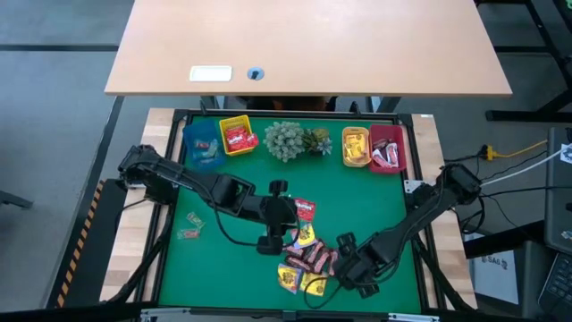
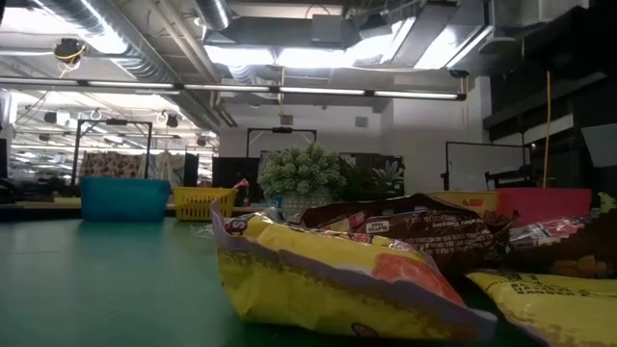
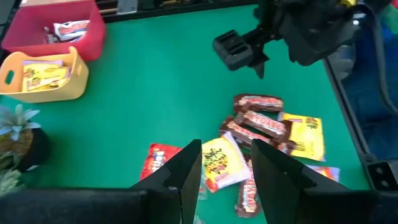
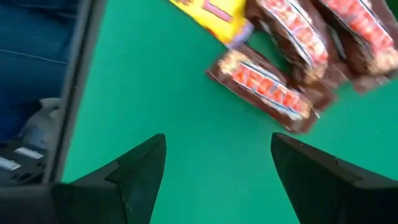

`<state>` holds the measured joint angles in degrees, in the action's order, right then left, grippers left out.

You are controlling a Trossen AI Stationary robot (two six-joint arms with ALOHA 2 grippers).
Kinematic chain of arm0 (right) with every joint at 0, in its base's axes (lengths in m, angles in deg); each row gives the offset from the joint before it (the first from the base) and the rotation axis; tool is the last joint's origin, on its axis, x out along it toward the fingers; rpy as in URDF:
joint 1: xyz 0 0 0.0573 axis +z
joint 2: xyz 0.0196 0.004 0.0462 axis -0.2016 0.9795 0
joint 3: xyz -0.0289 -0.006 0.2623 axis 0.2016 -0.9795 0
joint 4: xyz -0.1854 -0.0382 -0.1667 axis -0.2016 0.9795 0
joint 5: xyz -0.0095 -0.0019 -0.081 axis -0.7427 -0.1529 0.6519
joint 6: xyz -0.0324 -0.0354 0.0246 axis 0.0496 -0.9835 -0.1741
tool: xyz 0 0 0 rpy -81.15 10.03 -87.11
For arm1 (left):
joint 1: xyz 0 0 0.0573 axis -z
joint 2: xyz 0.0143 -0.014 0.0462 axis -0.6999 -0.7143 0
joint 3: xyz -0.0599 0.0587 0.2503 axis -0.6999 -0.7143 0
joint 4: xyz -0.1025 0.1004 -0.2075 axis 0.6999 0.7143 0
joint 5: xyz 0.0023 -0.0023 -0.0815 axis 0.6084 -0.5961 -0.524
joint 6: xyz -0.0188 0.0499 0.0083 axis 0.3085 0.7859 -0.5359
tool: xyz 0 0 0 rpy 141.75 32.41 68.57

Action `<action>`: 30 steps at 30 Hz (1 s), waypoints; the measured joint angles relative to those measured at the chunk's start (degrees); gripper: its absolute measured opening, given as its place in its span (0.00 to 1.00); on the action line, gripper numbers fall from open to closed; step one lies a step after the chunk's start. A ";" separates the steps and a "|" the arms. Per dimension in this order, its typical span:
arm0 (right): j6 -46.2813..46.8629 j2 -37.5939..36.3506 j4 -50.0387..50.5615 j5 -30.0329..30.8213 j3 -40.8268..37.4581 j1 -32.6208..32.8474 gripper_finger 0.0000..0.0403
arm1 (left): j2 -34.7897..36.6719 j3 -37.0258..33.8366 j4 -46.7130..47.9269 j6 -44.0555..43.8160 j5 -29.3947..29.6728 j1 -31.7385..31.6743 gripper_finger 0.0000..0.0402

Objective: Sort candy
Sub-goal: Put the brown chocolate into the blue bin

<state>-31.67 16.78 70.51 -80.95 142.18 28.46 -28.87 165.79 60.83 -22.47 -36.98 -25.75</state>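
The candy lies in a loose pile on the green mat, near the table's front edge: red packets, yellow packets and dark brown bars. My left gripper hovers open over the pile's left side, above a yellow packet, with nothing between its fingers. My right gripper stands open at the pile's right side, pointing down. A brown bar lies on the mat just beyond its fingers. In the low view the yellow packets and the brown bars fill the foreground, and neither gripper shows.
Along the far edge stand a blue bin, a yellow bin, a grey-green plant, an orange bin and a red bin, each with sweets inside. Two small sweets lie at the left. The mat between the far bins and the pile is bare.
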 joint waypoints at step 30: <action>-25.62 10.48 -5.45 4.69 0.04 -4.15 0.72 | -0.07 0.00 0.09 0.18 0.52 0.51 0.31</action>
<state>-57.29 27.26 65.06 -76.26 142.22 24.31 -28.94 165.79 60.92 -22.29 -36.46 -25.24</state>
